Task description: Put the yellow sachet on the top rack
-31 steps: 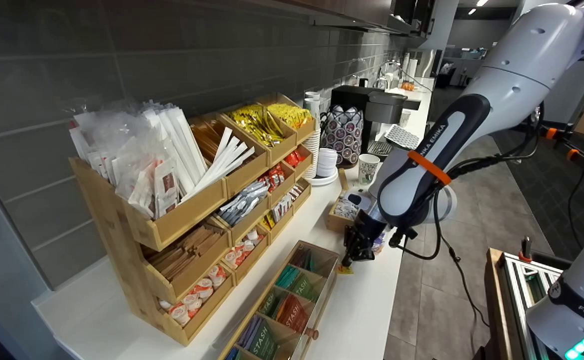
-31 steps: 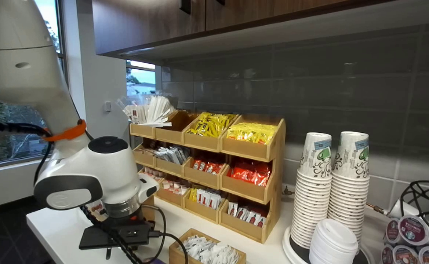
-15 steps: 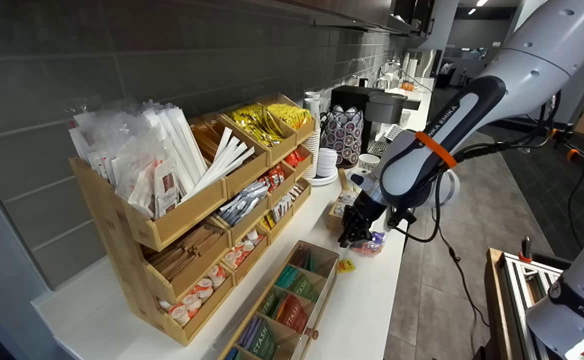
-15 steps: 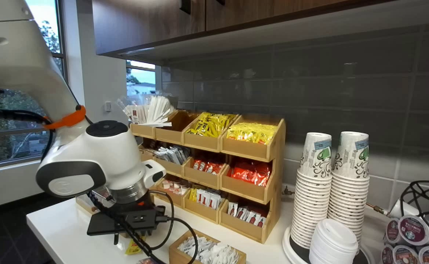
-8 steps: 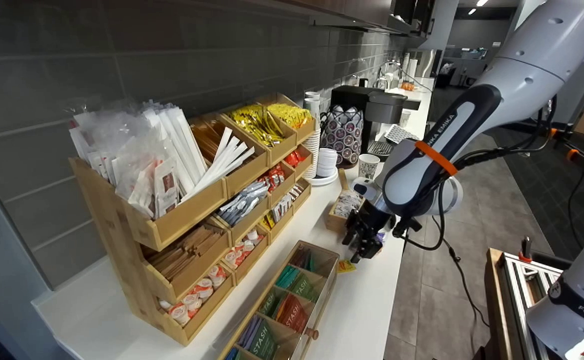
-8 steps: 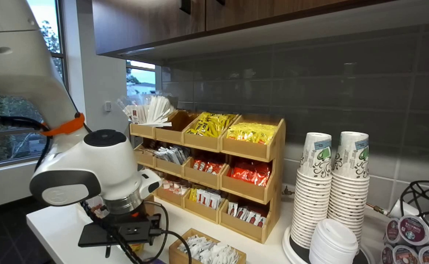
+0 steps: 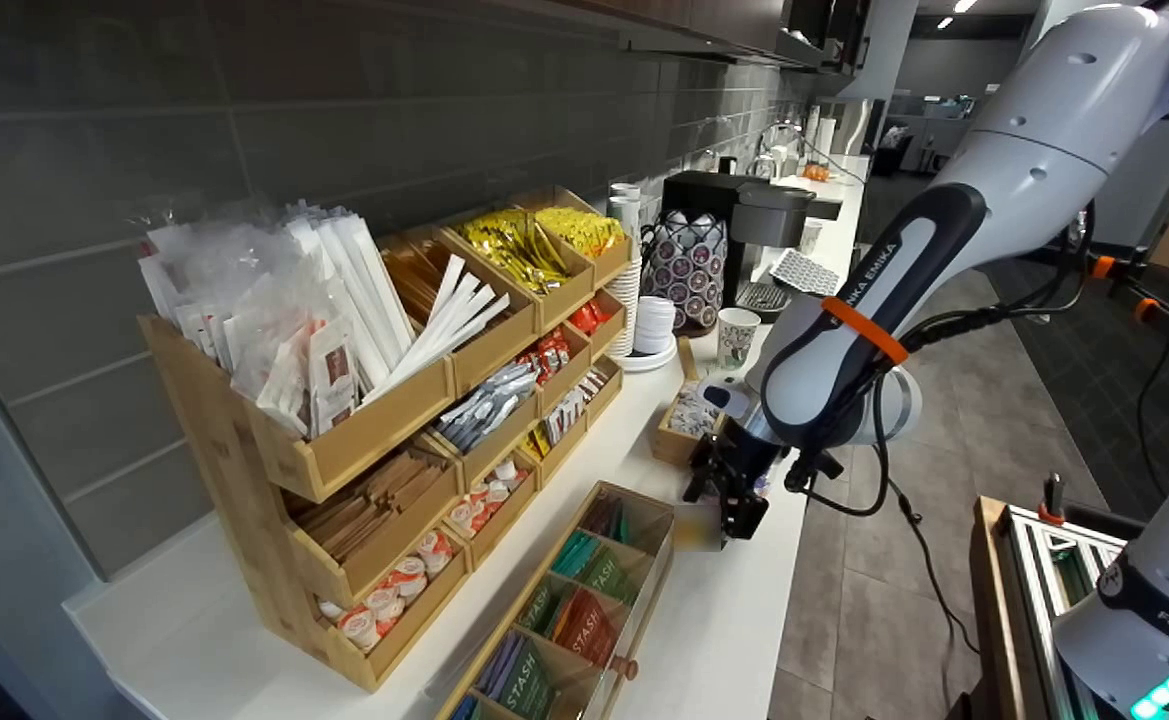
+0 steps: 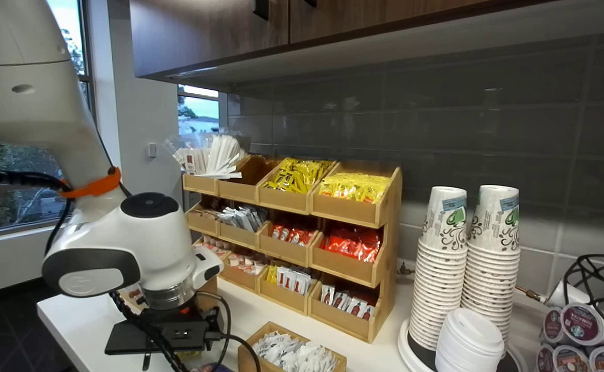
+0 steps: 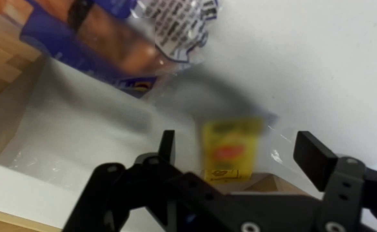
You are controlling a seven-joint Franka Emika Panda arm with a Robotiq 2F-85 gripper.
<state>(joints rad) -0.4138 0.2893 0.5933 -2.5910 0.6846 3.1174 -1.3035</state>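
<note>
A small yellow sachet with a red mark (image 9: 230, 154) lies on the counter, blurred in the wrist view. My gripper (image 9: 236, 141) stands open around it, a finger apart on either side, neither touching it. In an exterior view the gripper (image 7: 714, 515) is low over the counter, right beside the sachet (image 7: 689, 527), which looks smeared there. A sliver of the sachet (image 8: 190, 354) shows under the wrist in an exterior view. The top rack (image 8: 286, 200) of the light-wood stand holds straws, stirrers and yellow packets; the top rack (image 7: 379, 435) shows in both exterior views.
A purple snack bag (image 9: 94, 42) lies close by the gripper. The tea box (image 7: 659, 590) borders the sachet on the stand's side. A wooden box of white packets (image 7: 674, 447) is just behind. Cup stacks (image 8: 441, 289) stand beyond the stand.
Over the last second the gripper has come down towards the counter and its fingers have spread apart. The sachet still lies on the counter by the tea box.
</note>
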